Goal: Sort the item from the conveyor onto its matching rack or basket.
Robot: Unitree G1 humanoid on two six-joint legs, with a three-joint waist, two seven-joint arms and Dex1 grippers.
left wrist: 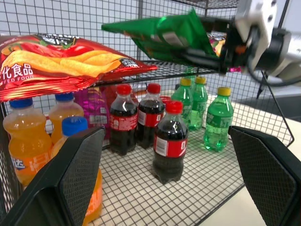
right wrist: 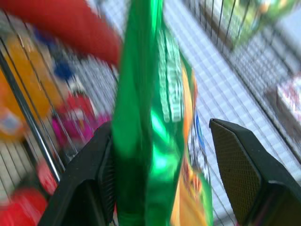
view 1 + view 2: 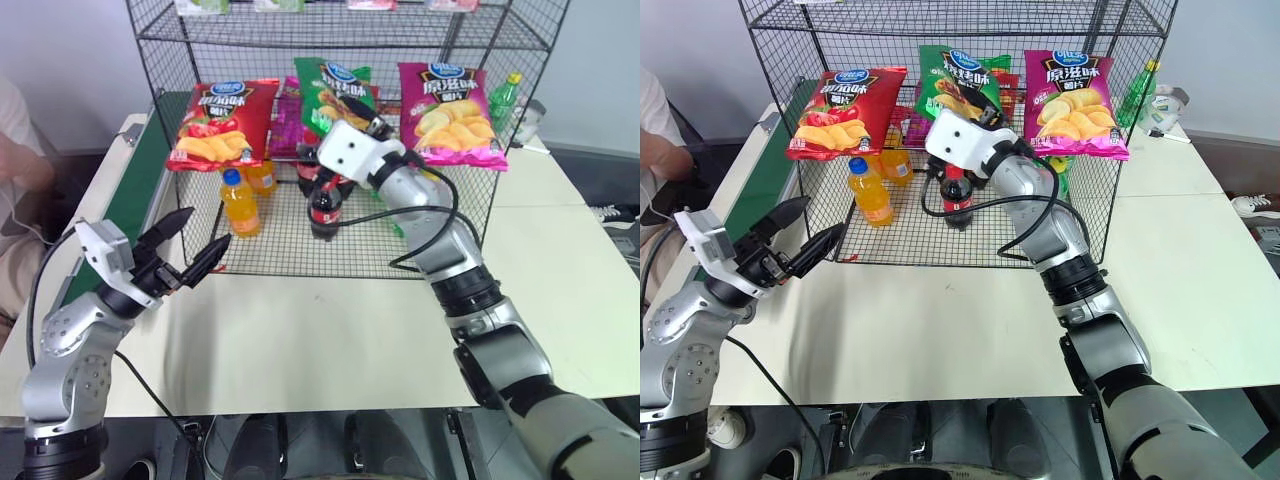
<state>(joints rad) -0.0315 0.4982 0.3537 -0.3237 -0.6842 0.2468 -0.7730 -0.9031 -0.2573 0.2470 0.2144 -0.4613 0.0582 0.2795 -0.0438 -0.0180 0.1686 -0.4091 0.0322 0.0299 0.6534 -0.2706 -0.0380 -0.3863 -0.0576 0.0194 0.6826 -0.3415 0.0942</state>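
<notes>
A robotics test room staged as a small shop: a tall black wire-mesh rack (image 3: 470, 215) stands on a plain cream counter (image 3: 330, 350), stocked with glossy crisp bags and rows of plastic cola, orange and green soft-drink bottles (image 1: 169, 141). A dark green conveyor belt (image 3: 140, 185) runs along the counter's edge, beside a seated person (image 3: 20, 180).

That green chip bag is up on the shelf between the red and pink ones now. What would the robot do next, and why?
Probably draw the right hand straight back out of the rack. Its fingers stand apart around the green bag, which lies on the shelf between the red bag and the pink bag.
</notes>
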